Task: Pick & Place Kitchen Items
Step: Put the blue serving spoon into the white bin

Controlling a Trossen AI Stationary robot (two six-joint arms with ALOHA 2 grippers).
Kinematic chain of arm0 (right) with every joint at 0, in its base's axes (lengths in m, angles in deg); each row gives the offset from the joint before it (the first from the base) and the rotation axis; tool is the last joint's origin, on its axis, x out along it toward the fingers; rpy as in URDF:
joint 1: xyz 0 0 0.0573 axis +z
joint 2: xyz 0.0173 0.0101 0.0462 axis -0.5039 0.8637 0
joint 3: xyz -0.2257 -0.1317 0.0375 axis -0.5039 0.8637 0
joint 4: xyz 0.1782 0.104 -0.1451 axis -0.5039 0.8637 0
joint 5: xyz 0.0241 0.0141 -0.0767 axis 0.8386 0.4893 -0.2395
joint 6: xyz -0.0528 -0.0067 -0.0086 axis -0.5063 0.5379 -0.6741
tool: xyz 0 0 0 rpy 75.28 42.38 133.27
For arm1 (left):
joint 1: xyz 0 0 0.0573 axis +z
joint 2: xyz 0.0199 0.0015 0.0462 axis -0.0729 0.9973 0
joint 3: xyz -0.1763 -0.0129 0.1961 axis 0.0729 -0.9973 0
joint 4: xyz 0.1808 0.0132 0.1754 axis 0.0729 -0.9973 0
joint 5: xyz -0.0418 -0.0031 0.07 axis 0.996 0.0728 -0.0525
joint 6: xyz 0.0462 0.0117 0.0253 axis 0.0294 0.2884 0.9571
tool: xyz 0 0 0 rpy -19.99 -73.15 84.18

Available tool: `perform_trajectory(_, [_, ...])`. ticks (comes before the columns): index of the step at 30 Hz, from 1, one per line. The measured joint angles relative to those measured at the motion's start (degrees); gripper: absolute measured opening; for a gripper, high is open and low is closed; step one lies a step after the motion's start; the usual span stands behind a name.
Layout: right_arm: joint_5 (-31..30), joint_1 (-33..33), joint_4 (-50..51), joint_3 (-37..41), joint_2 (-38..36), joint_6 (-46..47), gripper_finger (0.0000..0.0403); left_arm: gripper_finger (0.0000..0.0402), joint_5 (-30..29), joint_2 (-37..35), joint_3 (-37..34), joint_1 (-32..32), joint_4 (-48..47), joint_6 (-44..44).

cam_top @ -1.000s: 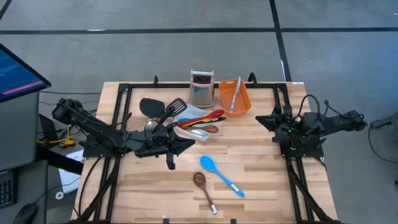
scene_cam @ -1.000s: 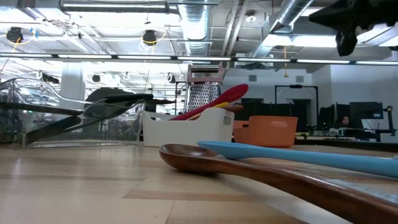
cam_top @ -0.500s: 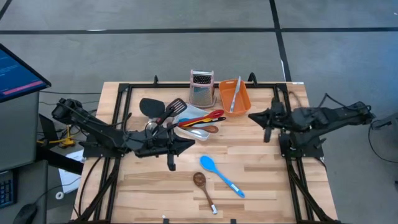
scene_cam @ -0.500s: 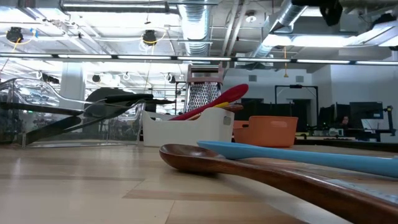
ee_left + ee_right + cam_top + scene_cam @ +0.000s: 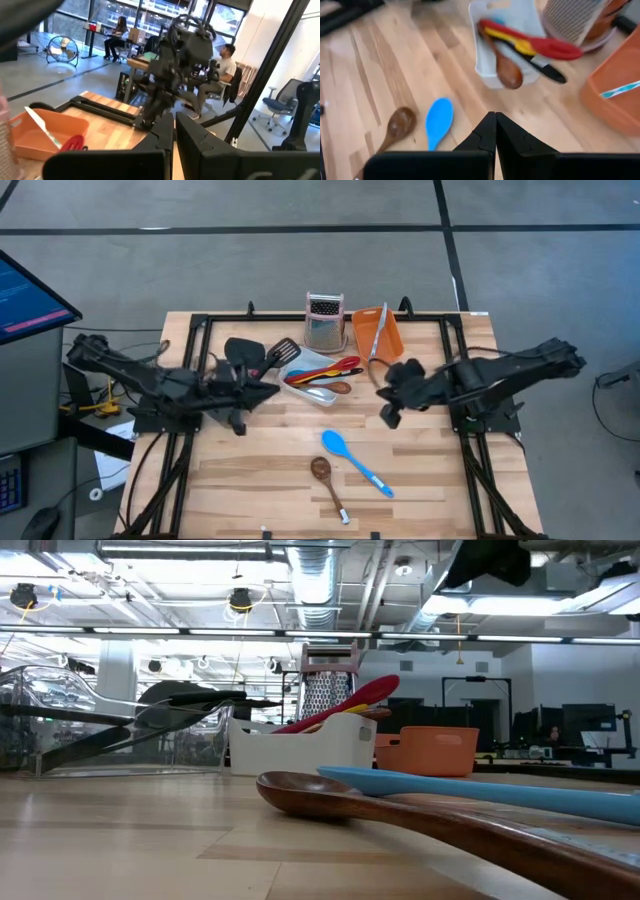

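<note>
A blue spoon and a wooden spoon lie flat on the table's near middle. A white tub holds red- and yellow-handled tools and a wooden spoon. Black spatulas rest in a clear tub to its left. My right gripper is shut, with nothing held. It hangs tilted downward above the table to the right of the white tub, over the blue spoon. My left gripper is shut, with nothing held. It points level, left of the white tub.
A steel grater and an orange tub with a pale utensil stand at the far middle. Black frame rails run along both table sides. People sit at desks in the room beyond. Bare wood lies at the near left.
My right gripper has swung from the table's right edge toward the middle, sunk a little, and tipped from level to slanting down. My left gripper has drawn back toward the table's left edge and risen a little. Both have stayed shut. No utensil has moved.
</note>
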State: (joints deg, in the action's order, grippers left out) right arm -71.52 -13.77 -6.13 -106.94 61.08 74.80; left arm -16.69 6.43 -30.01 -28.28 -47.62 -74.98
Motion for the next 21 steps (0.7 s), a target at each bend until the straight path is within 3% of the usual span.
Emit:
perform_trajectory(11, [11.16,0.44,9.80,-9.12,16.34,14.31,0.0000,0.0003,2.00,-6.94,-0.02,0.00,-11.64,-0.02])
perform_trajectory(21, [16.71,2.99,11.74,-10.20,24.55,21.52,0.0000,0.0003,2.05,-6.56,-0.02,0.00,-12.34,-0.12])
